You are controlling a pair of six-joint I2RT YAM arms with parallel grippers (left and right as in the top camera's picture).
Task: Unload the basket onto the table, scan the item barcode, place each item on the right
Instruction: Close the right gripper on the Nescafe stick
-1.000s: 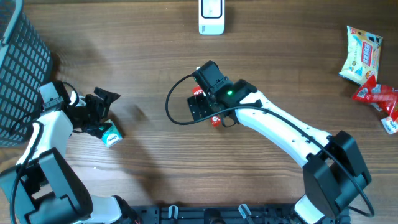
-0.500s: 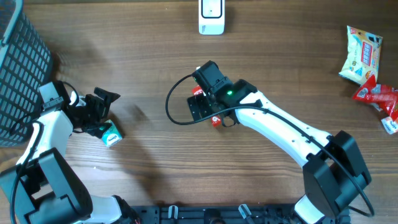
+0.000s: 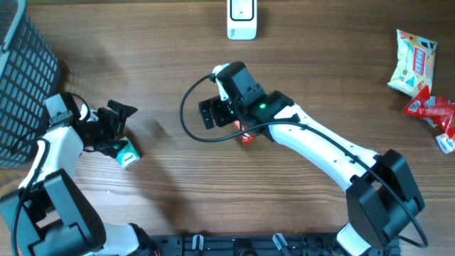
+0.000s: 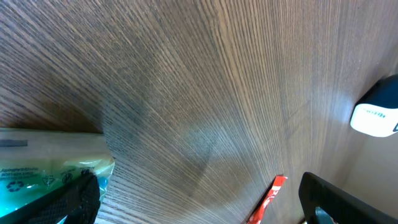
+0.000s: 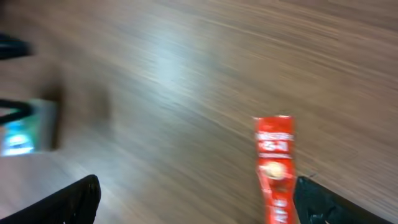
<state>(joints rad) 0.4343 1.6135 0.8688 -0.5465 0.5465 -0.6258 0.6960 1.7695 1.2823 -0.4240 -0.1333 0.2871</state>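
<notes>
Right hand (image 3: 211, 112) is wide open and empty over the middle of the brown wood-grain surface (image 3: 178, 206). The thin red foil sachet (image 5: 274, 167), my pick for the item to scan, lies flat just beside that hand, a touch toward the near edge and half tucked under my wrist from above. In the wrist view its long axis runs away from me, square to the line between my fingers, but it sits off-centre, close to one finger. So I'd need to shift sideways before pinching its narrow width.

Left hand (image 3: 117, 131) is open too, holding nothing, toward the left edge. A small teal-and-white packet (image 3: 128, 156) lies at its fingertips, well apart from the sachet. The right arm is clearly nearer the red one.

The white plastic barcode scanner (image 3: 242, 20) stands at the middle of the far edge, with bare wood between. A dark mesh basket (image 3: 28, 78) fills the far left corner and crinkled snack bags (image 3: 412, 65) lie by the right edge, all out of my way.
</notes>
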